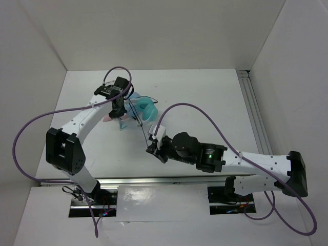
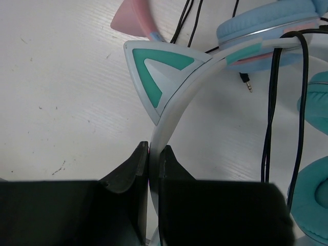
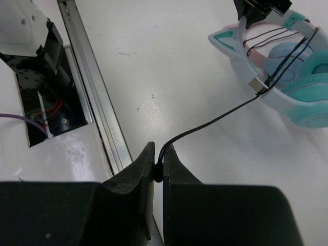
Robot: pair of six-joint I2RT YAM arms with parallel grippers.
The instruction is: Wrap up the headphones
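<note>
The headphones [image 1: 146, 110] are being held left of the desk's [image 1: 205, 102] centre, nearer its far edge. The headband [image 2: 177, 110] is being clamped just below 1 cat ear [image 2: 159, 72] by the left gripper [image 2: 154, 151], its jaws narrowed onto the band. The cable [image 3: 205, 125] is being pinched by the right gripper [image 3: 158, 154], jaws almost together, above the desk between the headphones and the rail [image 3: 97, 102]. Several cable strands are being carried across the headband. A pink-banded pair [image 2: 136, 15] is lying just beyond.
</note>
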